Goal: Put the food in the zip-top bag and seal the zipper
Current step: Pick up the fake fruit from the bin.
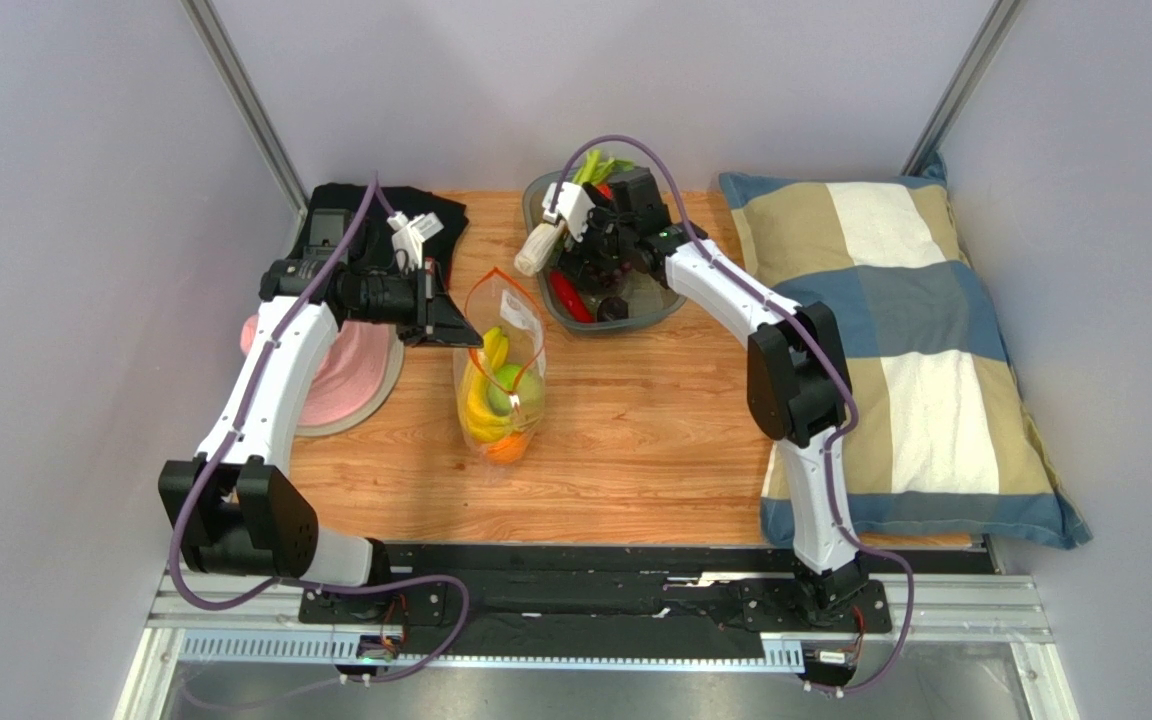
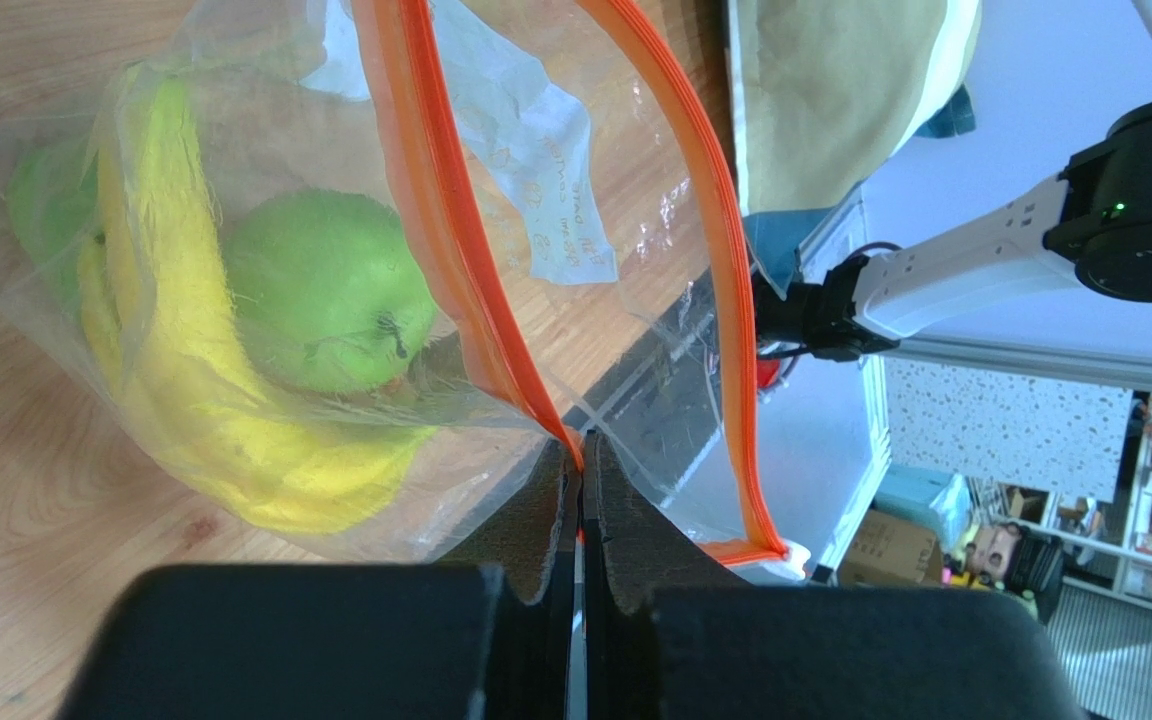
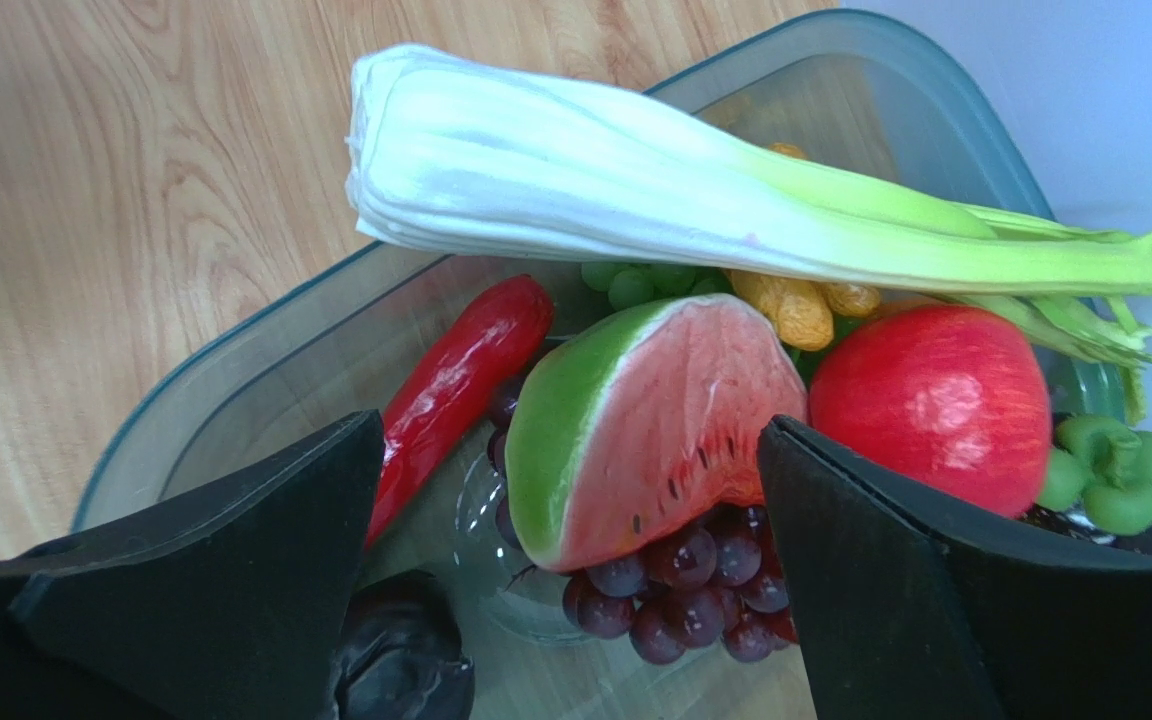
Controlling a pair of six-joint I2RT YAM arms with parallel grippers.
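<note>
The clear zip-top bag (image 1: 504, 383) lies mid-table with its mouth open. It holds a yellow banana (image 2: 192, 375), a green apple (image 2: 319, 293) and an orange (image 1: 503, 446). My left gripper (image 2: 582, 458) is shut on one side of the orange-red zipper (image 2: 440, 225) at the bag's mouth. The white slider tab (image 2: 785, 558) sits at the strip's end. My right gripper (image 3: 570, 432) is open over the grey tub (image 3: 237, 405), with its fingers on either side of the watermelon slice (image 3: 642, 428) and apart from it.
The tub also holds a pale leek (image 3: 657, 195), a red chili (image 3: 455, 383), a red apple (image 3: 928, 405) and dark grapes (image 3: 687, 578). A checked pillow (image 1: 898, 330) lies at the right. A pink plate (image 1: 349, 375) and black cloth (image 1: 387, 210) lie at the left.
</note>
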